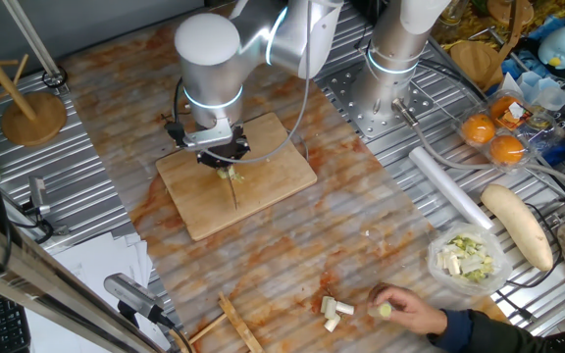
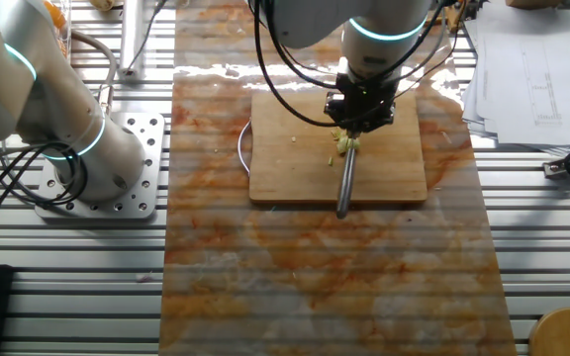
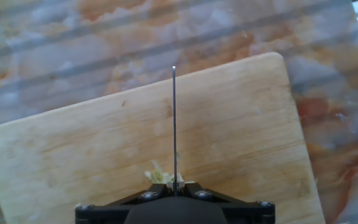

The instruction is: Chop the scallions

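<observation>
My gripper hangs over the wooden cutting board, shut on a knife whose blade points toward the board's near edge. In the hand view the blade shows edge-on as a thin dark line running out from between the fingers. A small heap of pale green-white scallions lies on the board just left of the blade's root, partly hidden by the gripper. From the other fixed view the scallions sit right under the gripper, with the knife reaching to the board's edge.
A person's hand rests at the table's front right, holding a pale green piece, with white cut pieces beside it. A bowl of chopped greens, a long cream root, oranges and a second arm's base stand to the right.
</observation>
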`<state>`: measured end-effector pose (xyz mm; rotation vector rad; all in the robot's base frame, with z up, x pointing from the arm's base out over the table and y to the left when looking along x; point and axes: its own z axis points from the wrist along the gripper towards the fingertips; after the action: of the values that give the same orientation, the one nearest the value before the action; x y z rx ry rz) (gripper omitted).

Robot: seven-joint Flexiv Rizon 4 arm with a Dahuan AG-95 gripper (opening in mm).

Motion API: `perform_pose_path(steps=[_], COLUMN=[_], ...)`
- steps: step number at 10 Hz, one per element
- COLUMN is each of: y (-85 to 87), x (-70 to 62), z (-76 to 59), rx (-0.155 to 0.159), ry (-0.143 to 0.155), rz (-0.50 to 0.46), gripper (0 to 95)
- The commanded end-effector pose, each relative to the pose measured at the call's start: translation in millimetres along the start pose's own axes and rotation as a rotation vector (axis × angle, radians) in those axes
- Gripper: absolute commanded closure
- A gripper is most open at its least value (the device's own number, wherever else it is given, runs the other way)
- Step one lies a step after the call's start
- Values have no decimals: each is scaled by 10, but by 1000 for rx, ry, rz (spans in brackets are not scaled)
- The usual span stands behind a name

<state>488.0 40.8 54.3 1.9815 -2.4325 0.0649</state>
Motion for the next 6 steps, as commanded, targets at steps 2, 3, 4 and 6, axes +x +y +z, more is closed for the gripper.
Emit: perform_pose_path(steps=[2, 3, 4, 6], y=[-20, -29, -29, 56], x=[9, 26, 53, 166], z=[68, 124, 177, 300], rx=[21, 31, 37, 40], ry=[11, 9, 9, 11], rz=[-4, -6, -5, -11], gripper=[950, 950, 950, 950])
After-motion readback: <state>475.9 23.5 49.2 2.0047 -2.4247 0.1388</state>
